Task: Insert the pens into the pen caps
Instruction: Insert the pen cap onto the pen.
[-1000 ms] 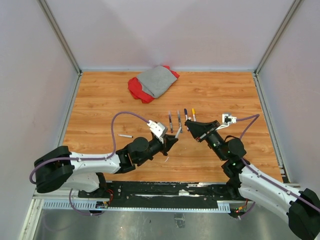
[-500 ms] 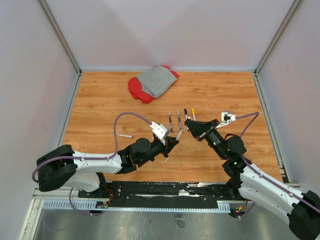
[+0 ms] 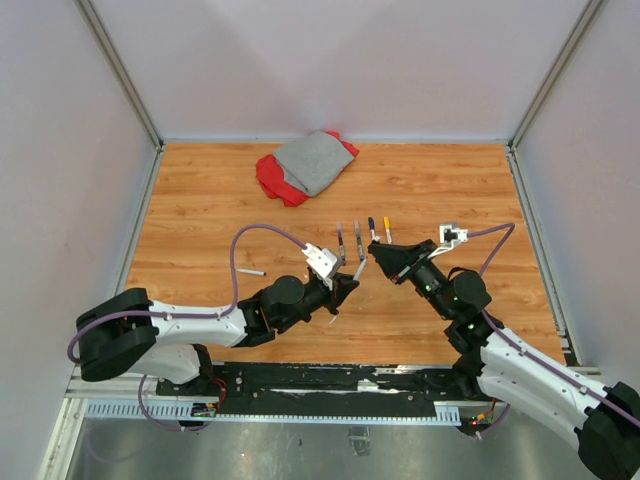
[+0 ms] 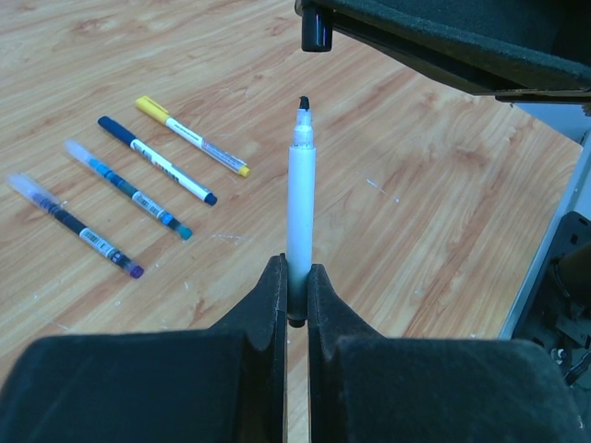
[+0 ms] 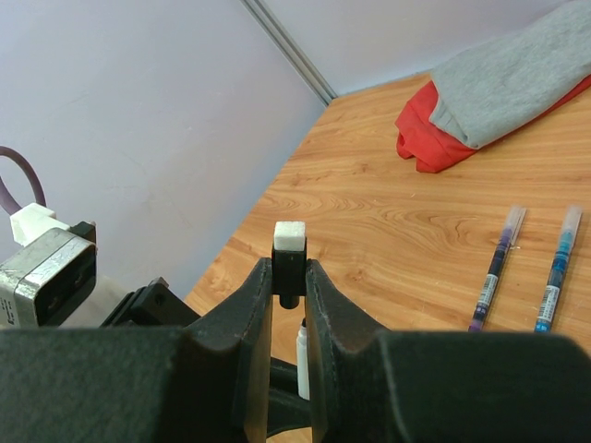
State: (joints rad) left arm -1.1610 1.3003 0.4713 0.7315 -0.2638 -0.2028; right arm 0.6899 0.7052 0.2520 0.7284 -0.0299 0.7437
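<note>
1. Wood-grain tabletop [image 3: 200,220] filled the pen, pale lilac walls [image 3: 330,60] around it, and a grey-and-red cloth bundle [image 3: 305,165] sat at the far edge.
2. Centre stage: the left gripper [image 4: 295,272] had its jaws pinched narrow on the bottom end of a white pen [image 4: 302,185]. The pen stood upright, dark tip on top.
3. And the right gripper [image 5: 289,268] was right there opposite it, jaws closed on a short black cap [image 5: 289,281] with a white end.
4. Close call from the left wrist view: the cap hung just above the pen's tip, slightly off to the right. The two were apart, with bare wood showing between them.
5. Behind the action, four pens [image 4: 138,180] lay side by side on the wood: yellow, dark blue, light blue and purple. All sat clear of both grippers.
6. One lone pen [image 3: 250,272] lay well off to the left, beside the left arm's cable.
</note>
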